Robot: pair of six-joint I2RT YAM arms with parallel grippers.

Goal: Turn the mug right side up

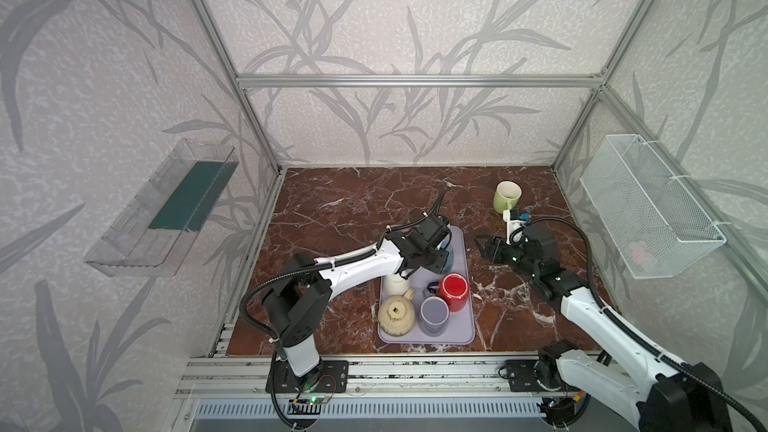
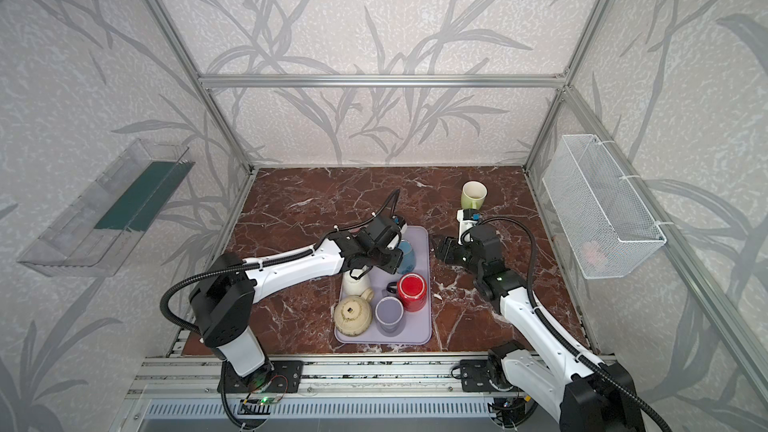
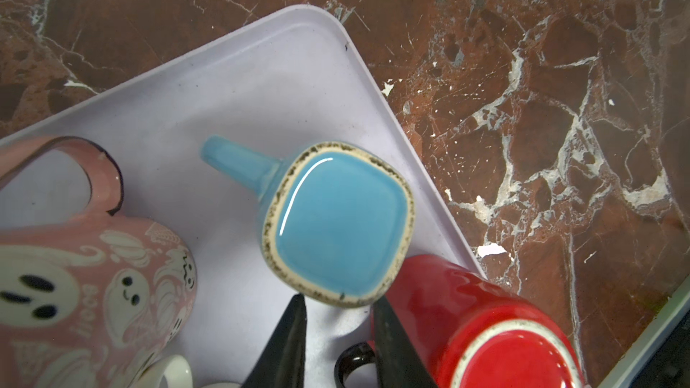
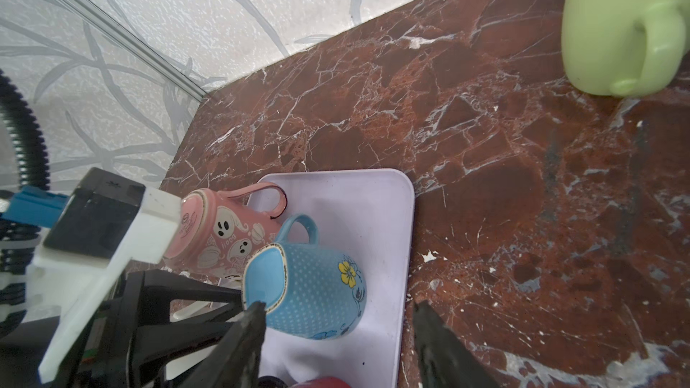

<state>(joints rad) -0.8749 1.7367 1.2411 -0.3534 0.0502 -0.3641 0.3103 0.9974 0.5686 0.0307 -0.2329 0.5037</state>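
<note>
A blue dotted mug (image 3: 336,218) with a yellow flower (image 4: 317,285) stands bottom up at the far end of the lavender tray (image 3: 261,87), seen in both top views (image 1: 449,253) (image 2: 408,257). My left gripper (image 3: 338,298) reaches in from the side. Its black fingertips (image 3: 297,306) sit at the edge of the mug's base with a narrow gap between them, and only tray and the red mug's black handle show in the gap. My right gripper (image 4: 338,311) hovers open just right of the tray (image 1: 484,245) (image 2: 440,249), holding nothing.
The tray also holds a red mug (image 1: 454,290) bottom up, a pink ghost mug (image 4: 220,229), a white mug (image 1: 395,284), a beige pot (image 1: 397,315) and an upright lavender mug (image 1: 434,313). A green mug (image 1: 507,197) stands upright on the marble at the back right.
</note>
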